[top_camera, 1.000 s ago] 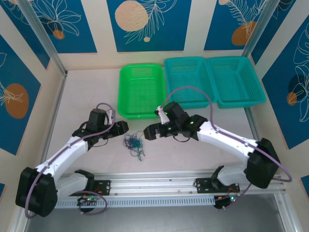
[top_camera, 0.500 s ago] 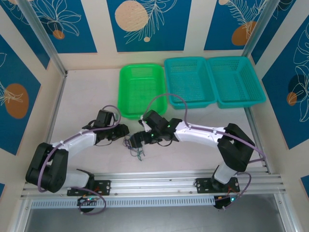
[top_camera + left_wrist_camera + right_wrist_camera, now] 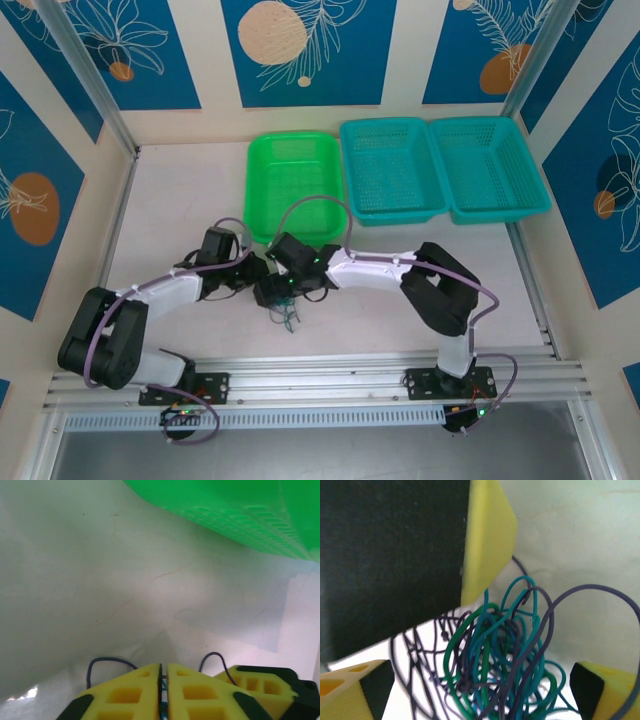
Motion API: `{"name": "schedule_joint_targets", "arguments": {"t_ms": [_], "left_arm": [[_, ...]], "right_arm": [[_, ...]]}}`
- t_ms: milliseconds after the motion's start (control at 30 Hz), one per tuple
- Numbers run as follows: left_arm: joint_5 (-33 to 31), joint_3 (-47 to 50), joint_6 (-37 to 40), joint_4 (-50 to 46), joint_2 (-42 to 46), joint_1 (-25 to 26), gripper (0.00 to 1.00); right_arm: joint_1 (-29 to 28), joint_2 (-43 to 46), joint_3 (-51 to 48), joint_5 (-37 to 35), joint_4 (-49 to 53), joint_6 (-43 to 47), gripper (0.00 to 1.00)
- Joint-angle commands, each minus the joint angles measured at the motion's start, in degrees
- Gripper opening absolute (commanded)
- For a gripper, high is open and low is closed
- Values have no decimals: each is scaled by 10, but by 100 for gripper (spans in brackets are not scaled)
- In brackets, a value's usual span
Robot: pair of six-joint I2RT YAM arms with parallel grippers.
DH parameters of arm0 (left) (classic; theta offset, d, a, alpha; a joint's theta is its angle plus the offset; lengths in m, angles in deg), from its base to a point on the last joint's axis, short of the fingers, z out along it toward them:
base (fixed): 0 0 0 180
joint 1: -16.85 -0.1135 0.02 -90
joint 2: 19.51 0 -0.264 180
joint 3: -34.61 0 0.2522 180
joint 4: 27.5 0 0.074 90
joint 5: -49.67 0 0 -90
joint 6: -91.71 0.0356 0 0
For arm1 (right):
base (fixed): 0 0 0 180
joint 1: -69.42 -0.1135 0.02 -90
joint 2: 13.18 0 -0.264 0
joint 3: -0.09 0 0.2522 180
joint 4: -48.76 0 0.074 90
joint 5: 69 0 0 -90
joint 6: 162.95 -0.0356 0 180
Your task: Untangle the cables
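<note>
Cables (image 3: pixel 490 645) clump inside open right pincer (image 3: pixel 485 685); left wrist: left pincer (image 3: pixel 163 669) pinches them.

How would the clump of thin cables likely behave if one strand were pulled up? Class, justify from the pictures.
The cables probably flop yet spring back, since the strands hold loose curls. Being so thin, they look light. One pulled strand would likely drag the whole clump, as blue, green and dark strands interlace.

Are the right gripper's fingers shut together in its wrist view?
No, the right gripper is open, its fingers wide apart around the cables.
</note>
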Motion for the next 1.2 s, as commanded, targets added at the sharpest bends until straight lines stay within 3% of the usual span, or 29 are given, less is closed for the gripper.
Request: {"name": "schedule_joint_targets", "arguments": {"t_ms": [0, 100, 233, 300, 500, 600, 700, 833, 967, 1033, 1167], "left_arm": [[17, 8, 1, 5, 2, 3, 2], [9, 12, 7, -3, 13, 3, 0], [-42, 24, 15, -30, 71, -2, 0], [-79, 30, 20, -57, 116, -12, 0], [-139, 47, 49, -135, 228, -75, 0], [-143, 58, 64, -144, 260, -85, 0], [-135, 67, 70, -138, 271, -85, 0], [-72, 81, 78, -81, 271, -77, 0], [-65, 76, 112, -61, 278, -36, 38], [-79, 67, 143, -67, 289, -10, 50], [-108, 56, 248, -69, 333, 37, 65]], "right_arm": [[-7, -22, 20, -36, 26, 10, 86], [-7, -32, 22, -49, 36, 9, 75], [0, -16, -8, -82, 49, 7, 39], [9, 7, -46, -85, 33, 3, 28], [54, 82, -175, -50, -33, -18, 32], [64, 95, -193, -42, -30, -4, 32], [64, 98, -187, -48, -16, 7, 32], [61, 109, -180, -8, -42, 40, 21], [66, 114, -177, 51, -71, 70, 12], [72, 110, -168, 63, -60, 91, 9], [83, 111, -158, 69, -24, 135, 6]]}}
